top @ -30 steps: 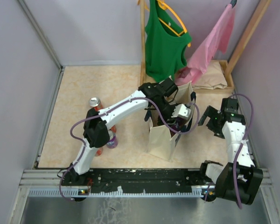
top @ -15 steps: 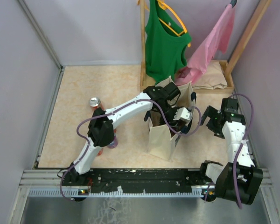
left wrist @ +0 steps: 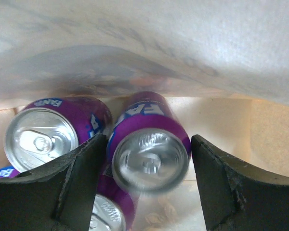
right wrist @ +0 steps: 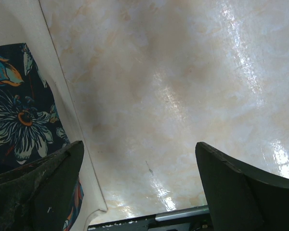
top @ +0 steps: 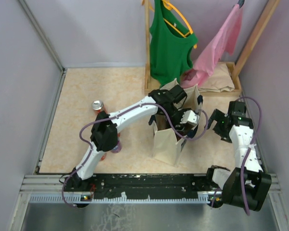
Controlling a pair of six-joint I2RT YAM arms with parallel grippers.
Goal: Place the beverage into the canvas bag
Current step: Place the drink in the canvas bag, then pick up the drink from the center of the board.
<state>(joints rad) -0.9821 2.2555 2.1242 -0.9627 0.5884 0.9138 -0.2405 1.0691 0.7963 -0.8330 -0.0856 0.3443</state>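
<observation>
Left end effector (left wrist: 148,143) is down inside the canvas bag (top: 164,144), fingers wide. The purple can (left wrist: 149,161) looks loose between them, resting among other cans (left wrist: 41,137). Right end effector (right wrist: 138,144) gapes empty. My worry: lifting out could snag the bag's soft wall and tip it.

The surface (top: 82,86) is a pale sheet marbled in peach and cream, glossy where light strikes it in the right wrist view. In the overhead frame, grey walls (top: 19,96) bound it at the left and top, and a metal rail (top: 135,182) runs along the bottom. Left of centre, a can (top: 97,105) with a silver top and reddish side stands upright. Below it stands a purple can (top: 116,146), partly hidden, and just beside that is something orange (top: 102,156), too covered to name. Right of centre the canvas bag (top: 164,144) stands upright. At upper right a wooden rack (top: 147,43) rests on the surface, with folded beige cloth (top: 216,79) lying at its foot.
</observation>
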